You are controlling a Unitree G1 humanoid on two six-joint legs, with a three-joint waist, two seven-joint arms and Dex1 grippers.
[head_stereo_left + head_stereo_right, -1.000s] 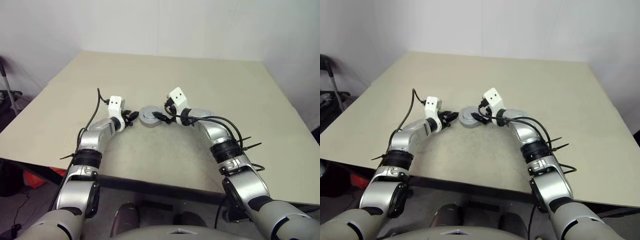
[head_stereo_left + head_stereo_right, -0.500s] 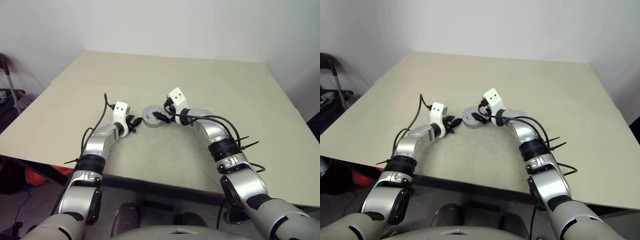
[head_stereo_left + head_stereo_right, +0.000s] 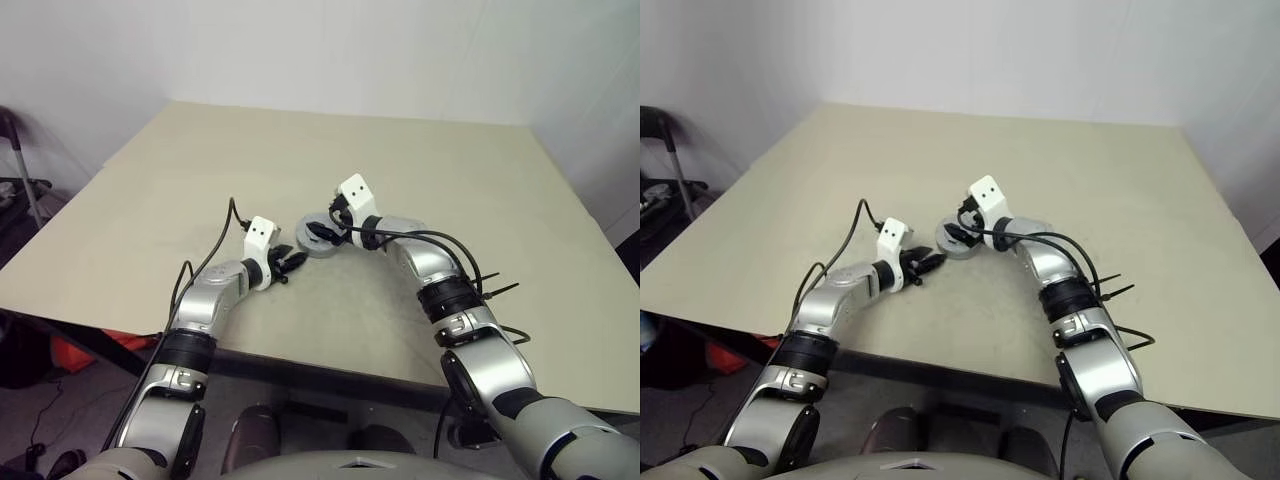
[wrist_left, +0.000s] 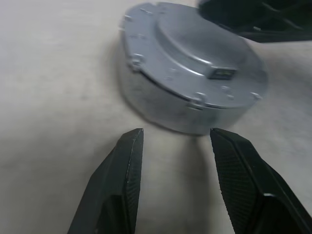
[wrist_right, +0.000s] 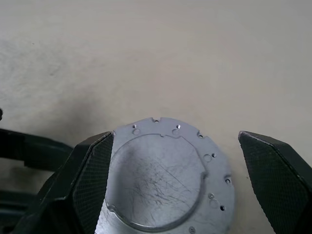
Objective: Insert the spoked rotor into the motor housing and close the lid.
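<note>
Beige table [image 3: 480, 190], motor housing [image 4: 190, 83] lidded, unlabelled, right gripper [image 5: 170, 185] spread around it untouching, left gripper [image 4: 175, 161] parted, empty.

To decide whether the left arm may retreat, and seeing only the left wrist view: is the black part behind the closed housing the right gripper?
Observer: Yes. The right gripper straddles the motor housing, one finger on each side.
Operator: Does it clamp the housing?
Observer: It looks open. In the right wrist view a strip of table shows between one finger and the rim. At the other finger I cannot tell if there is contact.
Operator: Is the lid seated evenly?
Observer: From above, the lid appears centred on the housing, but its near edge is cut off.
</note>
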